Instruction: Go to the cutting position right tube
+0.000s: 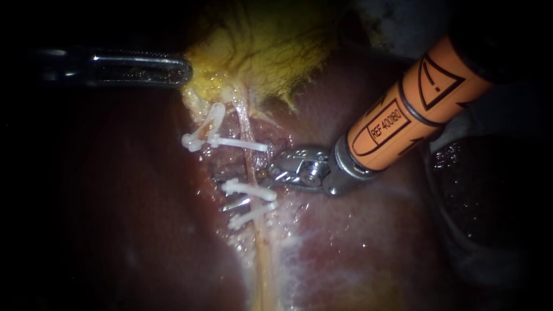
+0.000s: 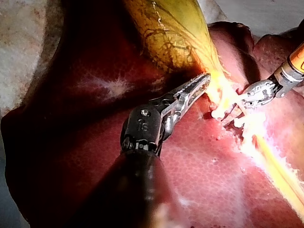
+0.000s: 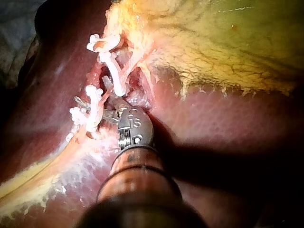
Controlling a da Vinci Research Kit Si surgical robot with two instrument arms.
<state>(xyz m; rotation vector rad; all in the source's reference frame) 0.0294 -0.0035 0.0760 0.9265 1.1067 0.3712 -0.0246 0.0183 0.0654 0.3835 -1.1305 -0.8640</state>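
The right tube (image 1: pixel 249 164) is a pale strand running down from the yellow gallbladder (image 1: pixel 259 46) over the liver (image 1: pixel 357 242). One white clip (image 1: pixel 239 144) crosses it higher up and two white clips (image 1: pixel 249 191) cross it lower down. My right instrument (image 1: pixel 253 177), on an orange shaft, has its blades open at the tube in the gap between those clips; one blade tip shows beyond the tube. In the right wrist view the blades (image 3: pixel 95 108) lie among the clips. My left instrument (image 1: pixel 185 72) is shut on the gallbladder's edge, seen also in the left wrist view (image 2: pixel 202 81).
Another white clip (image 1: pixel 201 129) sits on a short strand to the left of the right tube. Dark red liver surrounds the clipped area, with whitish tissue (image 1: pixel 288 230) along the tube lower down.
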